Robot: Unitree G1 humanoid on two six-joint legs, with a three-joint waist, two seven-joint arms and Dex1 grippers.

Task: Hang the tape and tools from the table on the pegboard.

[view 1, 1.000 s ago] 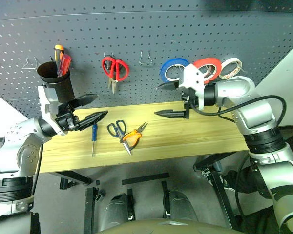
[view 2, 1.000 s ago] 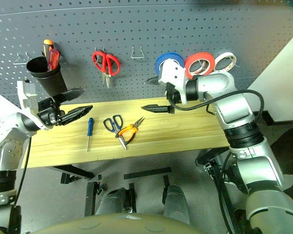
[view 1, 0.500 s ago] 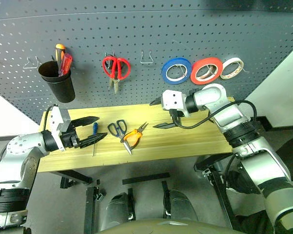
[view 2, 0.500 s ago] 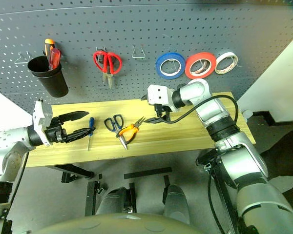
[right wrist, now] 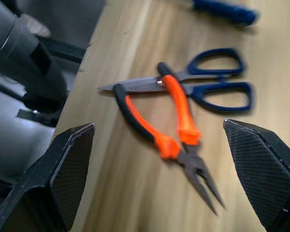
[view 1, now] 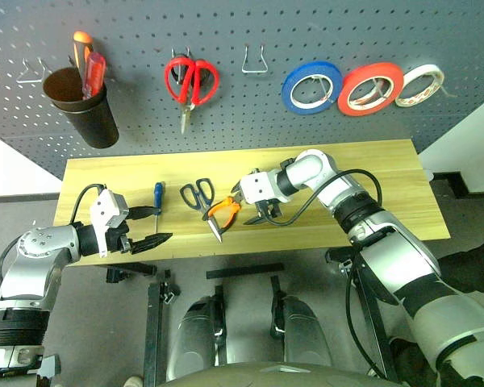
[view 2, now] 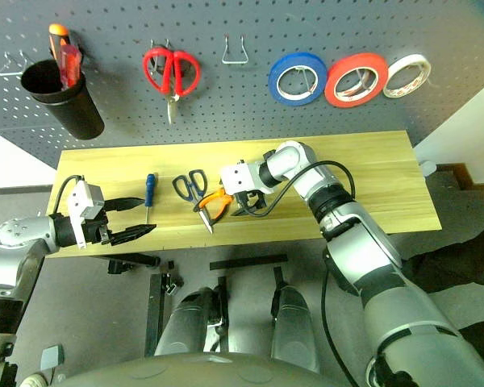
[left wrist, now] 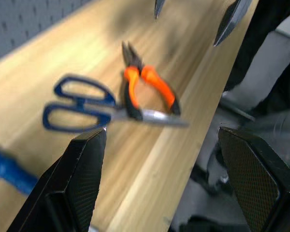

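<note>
We see the right end effector (view 1: 250, 206) with fingers apart, hovering just right of the pliers (view 1: 223, 213), holding nothing. Pliers lie across the scissors (view 1: 198, 196) mid-worktop (view 1: 371, 173); screwdriver (view 1: 157, 199) lies to their left. Left end effector (view 1: 149, 226), fingers apart, empty, sits at the near left edge. Blue tape (view 1: 310, 86) hangs on the pegboard (view 1: 226, 121).

Blue tape (view 1: 310, 86) hung on pegboard (view 1: 226, 32) at one o'clock; scissors (view 1: 200, 196), pliers (view 1: 223, 211), screwdriver (view 1: 156, 201) flat on table (view 1: 371, 173), centre-left.
</note>
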